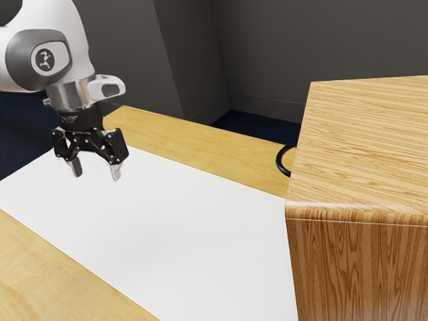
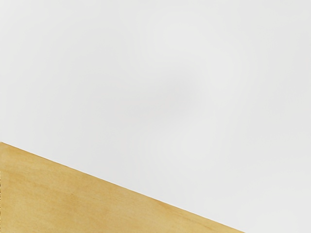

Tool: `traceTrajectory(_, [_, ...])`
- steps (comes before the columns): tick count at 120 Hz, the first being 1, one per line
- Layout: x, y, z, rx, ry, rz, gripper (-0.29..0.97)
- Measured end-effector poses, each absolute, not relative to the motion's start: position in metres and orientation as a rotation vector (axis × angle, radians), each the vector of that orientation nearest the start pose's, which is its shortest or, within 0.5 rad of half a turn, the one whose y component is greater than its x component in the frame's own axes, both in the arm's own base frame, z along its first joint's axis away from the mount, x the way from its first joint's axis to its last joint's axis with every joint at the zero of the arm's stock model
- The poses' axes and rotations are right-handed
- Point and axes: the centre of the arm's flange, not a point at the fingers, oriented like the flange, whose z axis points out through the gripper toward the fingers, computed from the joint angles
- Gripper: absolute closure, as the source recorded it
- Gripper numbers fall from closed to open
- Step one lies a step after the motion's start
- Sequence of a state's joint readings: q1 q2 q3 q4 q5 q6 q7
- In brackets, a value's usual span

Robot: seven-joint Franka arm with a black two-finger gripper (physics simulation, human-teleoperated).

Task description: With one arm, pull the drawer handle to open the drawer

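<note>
From the side, a big wooden box (image 1: 361, 154) stands on the table (image 1: 200, 144). A thin black handle (image 1: 278, 160) sticks out of the box's left side, near its top edge. The drawer front faces away, so I cannot tell how far it is pulled out. It looks shut to me, since the handle sits close to the box.

The claw (image 1: 96, 172) hangs well away from the box, over a white mat (image 1: 187, 234). Nothing of the job looks done yet. The claw has to go across to the handle, get its fingers around it, and pull away from the box.

The claw's two fingers stand wide apart. Nothing is between them and they touch nothing. They float a little above the mat.

From the hand's camera, I see the white mat (image 2: 170, 87) under the claw, and a strip of bare table (image 2: 73, 194) beside it. The mat has a faint soft shadow on it.
</note>
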State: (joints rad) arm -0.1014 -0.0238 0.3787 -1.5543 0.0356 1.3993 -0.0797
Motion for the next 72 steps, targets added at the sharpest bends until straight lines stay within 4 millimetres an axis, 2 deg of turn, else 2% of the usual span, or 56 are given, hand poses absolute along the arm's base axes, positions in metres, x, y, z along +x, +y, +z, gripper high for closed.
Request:
traceTrajectory(15, [0.515,0.145,0.635,-3.077,-0.512,0.124,0.00])
traceTrajectory(34, [0.526,0.116,0.638,-3.098,-0.403,0.066,0.00])
traceTrajectory(44, [0.525,0.098,0.664,-3.113,-0.339,-0.025,0.00])
traceTrajectory(51, [0.507,0.087,0.723,-3.131,-0.295,-0.212,0.00])
traceTrajectory(56, [0.500,0.081,0.746,-3.147,-0.276,-0.295,0.00])
traceTrajectory(64, [0.503,0.067,0.754,-3.163,-0.246,-0.343,0.00])
traceTrajectory(72, [0.522,0.053,0.738,-3.168,-0.223,-0.313,0.00])
